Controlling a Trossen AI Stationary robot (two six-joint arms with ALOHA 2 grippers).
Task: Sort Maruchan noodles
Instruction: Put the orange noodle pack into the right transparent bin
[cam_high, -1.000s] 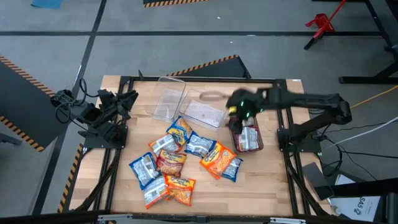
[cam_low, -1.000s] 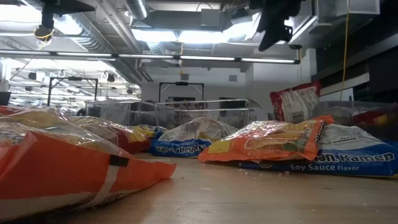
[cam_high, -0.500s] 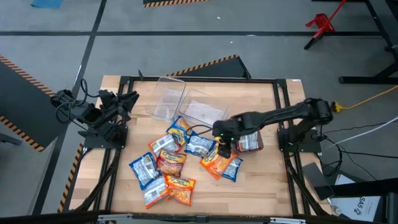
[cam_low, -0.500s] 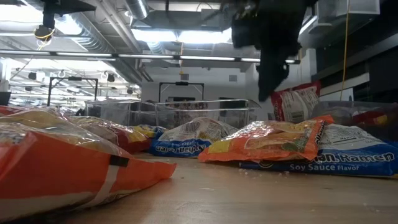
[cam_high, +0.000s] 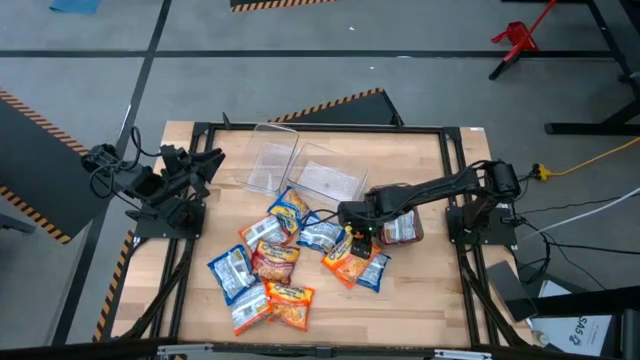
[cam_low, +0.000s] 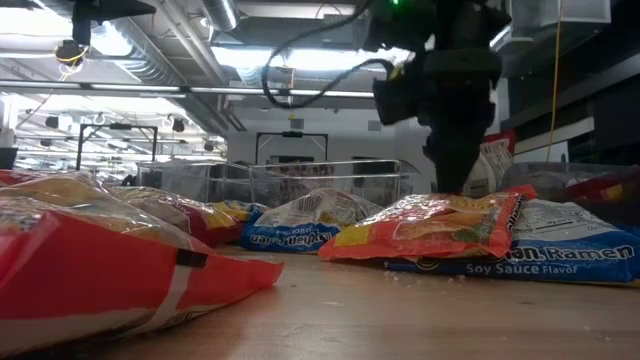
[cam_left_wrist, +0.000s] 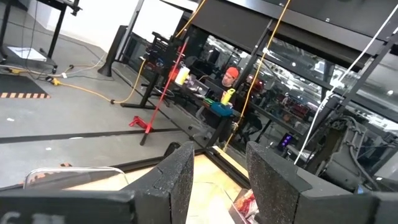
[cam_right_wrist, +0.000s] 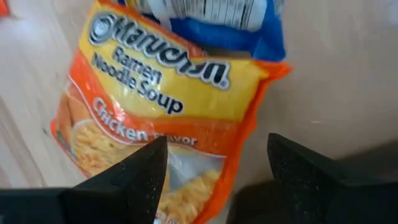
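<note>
Several Maruchan packets lie flat in a loose heap on the table's near half. My right gripper (cam_high: 357, 238) (cam_low: 455, 185) is low over an orange chicken packet (cam_high: 346, 260) (cam_right_wrist: 155, 93) (cam_low: 430, 225). It is open (cam_right_wrist: 217, 180), one finger on either side of the packet's end; whether they touch it I cannot see. That packet's other end overlaps a blue packet (cam_right_wrist: 205, 18) (cam_high: 375, 270). My left gripper (cam_left_wrist: 217, 186) is open and waits by the table's left edge (cam_high: 185, 180).
Two clear bins (cam_high: 272, 158) (cam_high: 330, 182) stand on the far half. A third bin (cam_high: 400, 228) right of my right gripper holds red-brown packets. More blue (cam_high: 230, 270), orange (cam_high: 290, 300) and red-brown (cam_high: 275, 258) packets lie to its left. A person shows in the room beyond (cam_left_wrist: 231, 74).
My right gripper has swung from above the bin with red-brown packets toward the table's near left and come down, from high over the packets to just above the orange chicken packet. The packets have not moved.
</note>
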